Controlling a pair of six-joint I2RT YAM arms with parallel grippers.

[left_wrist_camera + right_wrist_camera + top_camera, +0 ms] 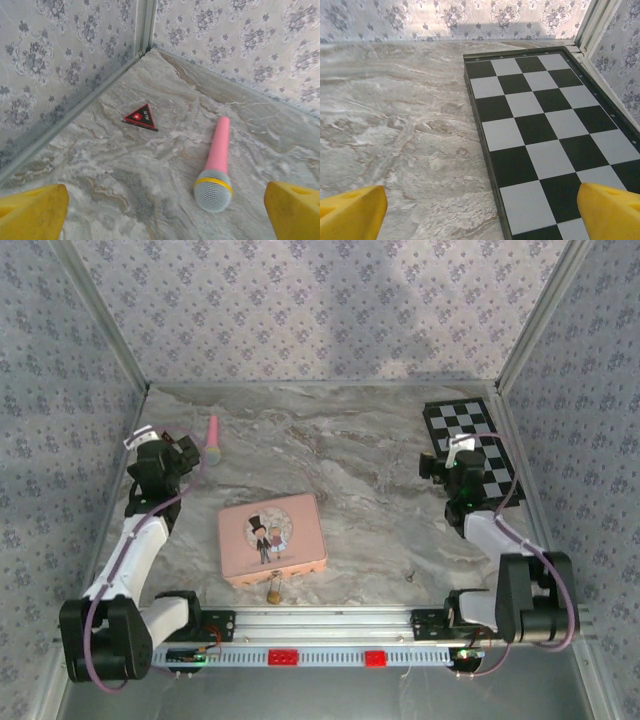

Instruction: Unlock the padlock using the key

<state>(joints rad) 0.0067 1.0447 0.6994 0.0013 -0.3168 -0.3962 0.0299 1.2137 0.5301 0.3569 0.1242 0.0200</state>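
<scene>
Padlock [273, 587]: tiny, brass-gold, lying on the grey marbled table [380, 520] just beside the near long edge of the pink rectangular cartoon tin [272, 538], nearer the left arm's base than the right's. Too small from above to separate shackle from body; the slim yellowish key is perhaps the small thing lying well to the right of the lock.

Further out on the left, left pincer [188, 452] spread fully wide and holding nothing, hovering near the pink toy microphone with a pale mesh head [215, 165]. Beyond that, a small black-and-red triangular tag [141, 117] toward the far left corner. On the right, right pincer [452, 455] likewise wide open and empty, poised at the left edge of the black-and-white chequered board [545, 125], about halfway along it.

Judged as the very first step: nothing reached for yet, both pincers well apart from the lock. Needed next: bring the right pincer back toward the near right of the table to find and pinch the key by its head, and bring the other to steady the lock body with the keyhole exposed. Slow, fine closing on things this small.
</scene>
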